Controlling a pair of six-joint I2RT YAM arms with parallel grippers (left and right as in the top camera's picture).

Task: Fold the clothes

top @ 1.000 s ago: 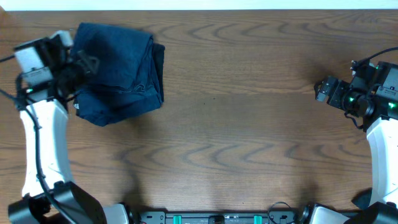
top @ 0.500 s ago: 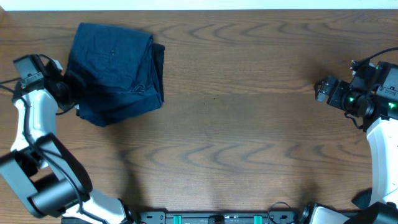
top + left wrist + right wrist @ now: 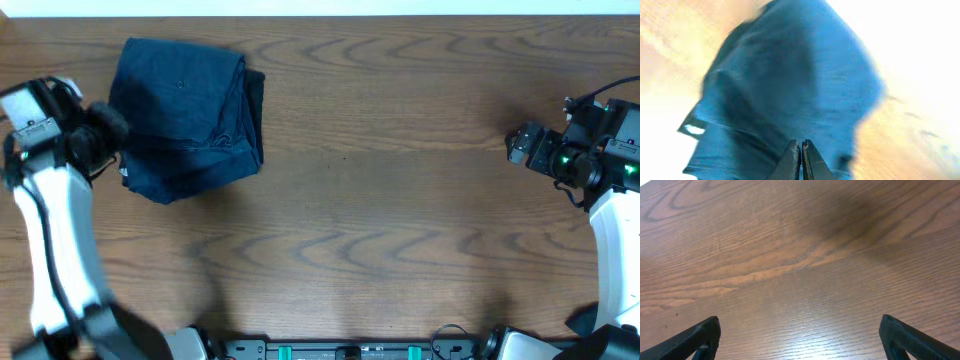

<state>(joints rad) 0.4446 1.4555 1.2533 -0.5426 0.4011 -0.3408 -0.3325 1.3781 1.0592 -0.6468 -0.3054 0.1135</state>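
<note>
One folded bundle of clothes (image 3: pixel 188 115) on the table (image 3: pixel 400 200) — my left gripper (image 3: pixel 801 154) pinched together just beside it, my right gripper (image 3: pixel 515 142) spread wide, empty, well apart.

I work over a brown wooden table (image 3: pixel 400 200) that fills nearly everything I can see. Its grain runs from side to side in long wavy, arched figures, darker brown on a warmer mid-brown. Along the far edge a thin pale strip (image 3: pixel 320 7) shows beyond the wood; I cannot tell whether it is wall or floor. Light from above leaves a soft sheen on the surface close under my right side, with a dim shadow patch (image 3: pixel 840 225) further out. On my left the wood is blurred and washed out to bright orange and white glare (image 3: pixel 920 45). Faint grey shadows (image 3: pixel 205 255) lie on the near half of the table.
</note>
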